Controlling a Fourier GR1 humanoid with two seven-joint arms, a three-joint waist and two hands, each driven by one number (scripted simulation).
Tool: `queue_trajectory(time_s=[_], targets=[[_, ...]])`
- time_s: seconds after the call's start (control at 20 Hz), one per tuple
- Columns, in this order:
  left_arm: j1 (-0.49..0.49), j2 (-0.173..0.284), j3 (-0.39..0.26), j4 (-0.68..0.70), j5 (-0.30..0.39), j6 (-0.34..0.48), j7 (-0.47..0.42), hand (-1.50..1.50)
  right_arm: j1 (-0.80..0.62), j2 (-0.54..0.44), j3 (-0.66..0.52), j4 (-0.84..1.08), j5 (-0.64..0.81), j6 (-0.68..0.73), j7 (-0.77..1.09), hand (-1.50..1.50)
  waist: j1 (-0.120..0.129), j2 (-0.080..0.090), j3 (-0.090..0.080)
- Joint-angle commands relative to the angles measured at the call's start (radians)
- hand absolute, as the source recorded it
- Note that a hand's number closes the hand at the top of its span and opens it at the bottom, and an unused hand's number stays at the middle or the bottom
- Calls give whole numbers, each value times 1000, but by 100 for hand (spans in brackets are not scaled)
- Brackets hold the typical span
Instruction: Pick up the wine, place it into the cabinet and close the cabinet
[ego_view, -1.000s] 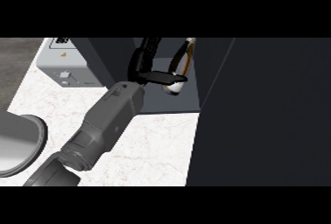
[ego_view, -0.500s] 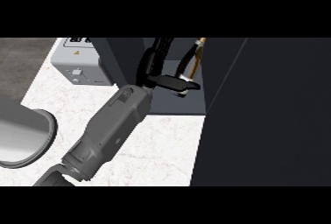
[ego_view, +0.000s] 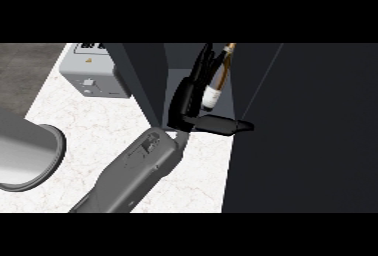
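In the head view, my only view, I see 1 arm: the left hand (ego_view: 193, 100) reaching up from the lower edge into the dark cabinet (ego_view: 148, 75), its fingers (ego_view: 201, 70) straightened out beside the wine (ego_view: 214, 92) and its thumb sticking out to the right below the bottle. The bottle lies along the fingers, its pale label just right of them and its brownish neck poking out beyond their tips, deeper into the opening. Compared with 1 second ago, the hand sits less far inside the cabinet, between the dark panel left of the fingers and the tall dark door (ego_view: 310, 125) to their right; the view has barely shifted, with the grey appliance (ego_view: 92, 75) on the desk (ego_view: 88, 125) still well left of the fingers. I judge the bottle has been placed and the hand is withdrawing. The grip is already released but the door is not closed. My right hand is out of view.
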Motion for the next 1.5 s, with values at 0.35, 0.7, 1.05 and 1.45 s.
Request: queue_trajectory(time_s=[0.35,0.7,1.05,1.45], targets=[[330,-9,-204,-480,-85,270,62,-150,-34,-9,41,-61,48,-53,56,-150,-7,5,-1],[560,69,-291,-682,-100,283,32,150,-76,-23,57,-91,62,-88,109,-150,-15,9,-1],[715,239,-350,-901,-103,170,47,150,-20,-31,22,-61,-25,-35,59,-150,-14,11,0],[857,455,-222,-1032,11,-9,-25,150,-39,37,160,-60,-144,42,10,150,-2,13,-1]])
